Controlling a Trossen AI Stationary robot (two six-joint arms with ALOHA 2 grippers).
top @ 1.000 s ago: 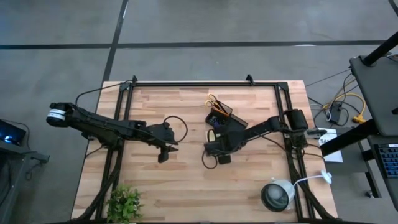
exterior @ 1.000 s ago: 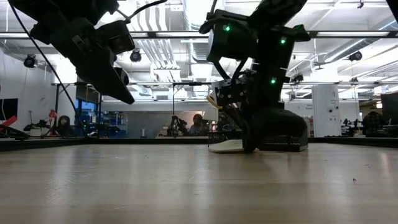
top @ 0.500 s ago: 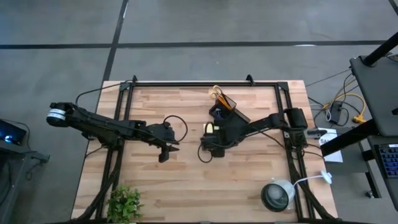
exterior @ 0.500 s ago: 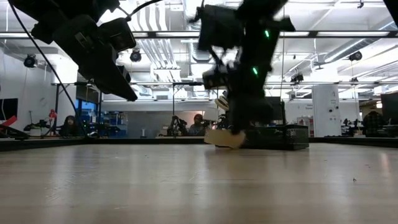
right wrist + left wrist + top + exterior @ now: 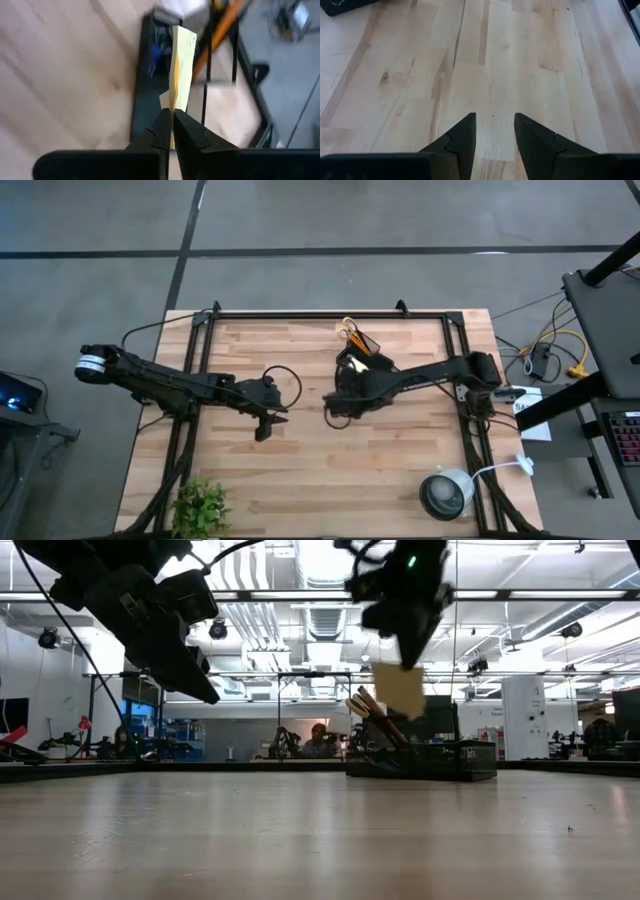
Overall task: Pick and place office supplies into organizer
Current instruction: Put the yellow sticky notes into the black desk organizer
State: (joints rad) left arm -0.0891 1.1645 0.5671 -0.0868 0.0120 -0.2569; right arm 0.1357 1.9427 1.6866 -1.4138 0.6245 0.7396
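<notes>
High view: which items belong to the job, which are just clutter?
Job:
- sticky-note pad, pinched in the shut right claw, lifted off the table
- organizer with pencils and scissors standing in it

Clutter:
- lamp
- plant
- left claw, open, idle over bare wood

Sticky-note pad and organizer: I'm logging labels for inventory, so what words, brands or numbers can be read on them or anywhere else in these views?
No text can be read anywhere.
Sticky-note pad, held by the right end effector: seen edge-on, no writing shows.
Organizer: plain black, no label visible.
White tags beside the table: too small to read.
</notes>
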